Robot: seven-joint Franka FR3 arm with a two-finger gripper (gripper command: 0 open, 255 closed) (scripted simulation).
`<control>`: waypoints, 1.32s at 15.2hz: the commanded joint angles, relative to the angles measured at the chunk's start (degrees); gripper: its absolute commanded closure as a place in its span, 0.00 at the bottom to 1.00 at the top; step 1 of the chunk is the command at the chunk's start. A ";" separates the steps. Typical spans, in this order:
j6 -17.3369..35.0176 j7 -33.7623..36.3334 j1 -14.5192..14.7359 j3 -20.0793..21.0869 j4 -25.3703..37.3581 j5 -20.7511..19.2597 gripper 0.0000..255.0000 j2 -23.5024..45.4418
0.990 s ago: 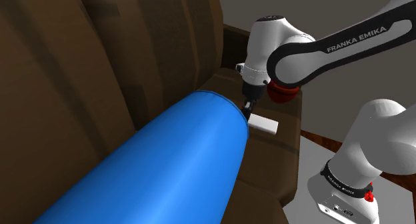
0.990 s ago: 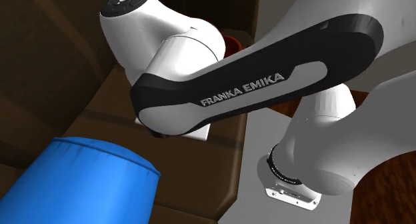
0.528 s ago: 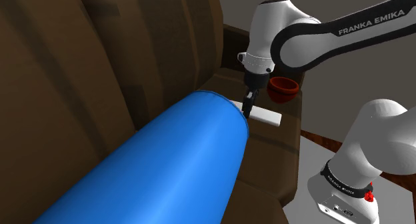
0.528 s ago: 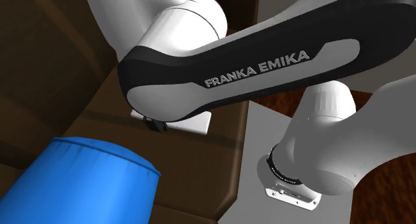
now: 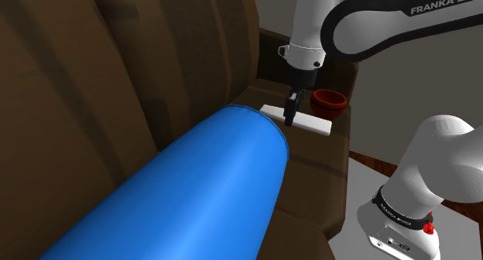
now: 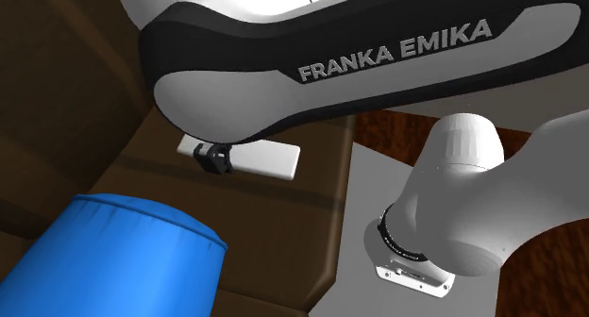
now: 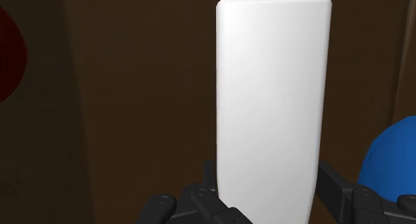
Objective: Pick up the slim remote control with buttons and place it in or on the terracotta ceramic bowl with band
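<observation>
The remote [image 5: 311,124] is drawn as a plain white slim slab with no buttons showing. My gripper [image 5: 290,116] is shut on it near one end and holds it level, just above the brown sofa seat. In the second exterior view the remote [image 6: 261,158] juts out from the black gripper [image 6: 214,161] under the arm's forearm. In the wrist view the fingers [image 7: 331,187] clasp the remote [image 7: 273,103] at its near end. The terracotta bowl [image 5: 329,101] sits on the sofa seat just beyond the remote, and appears as a dark red shape [image 7: 8,56] off to the side.
A big blue cylindrical bolster [image 5: 170,196] lies on the brown sofa, its end close under the gripper. The sofa back [image 5: 93,73] rises at the shoulder view's left. The arm's base stands on a grey stand [image 6: 363,268] beside the sofa, over a wooden floor [image 6: 415,131].
The gripper has risen, lifting the remote off the sofa seat. The upper arm has swung upward, uncovering the bowl in the shoulder view.
</observation>
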 commanded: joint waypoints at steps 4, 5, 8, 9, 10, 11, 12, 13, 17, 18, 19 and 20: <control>-4.05 -0.07 -0.07 -0.27 3.29 -0.16 1.00 -0.75; -4.85 -0.08 -0.08 -0.31 3.99 -0.19 1.00 -0.85; -6.00 -1.49 -0.70 -1.55 4.40 -0.89 1.00 -1.55; -6.12 -2.90 -1.32 -2.72 3.98 -1.58 1.00 -2.08; -6.22 -4.30 -1.94 -3.91 3.63 -2.29 1.00 -2.54; -6.31 -5.71 -2.58 -5.10 3.34 -3.03 1.00 -2.92; -6.38 -7.12 -3.23 -6.30 3.12 -3.78 1.00 -3.22; -6.43 -8.52 -3.89 -7.50 2.96 -4.54 1.00 -3.45; -6.43 -14.17 -6.52 -12.34 3.02 -7.64 1.00 -3.58; -6.38 -15.58 -7.17 -13.55 3.21 -8.39 1.00 -3.41; -6.31 -17.00 -7.81 -14.76 3.46 -9.13 1.00 -3.17; -6.22 -18.41 -8.42 -15.97 3.78 -9.86 1.00 -2.86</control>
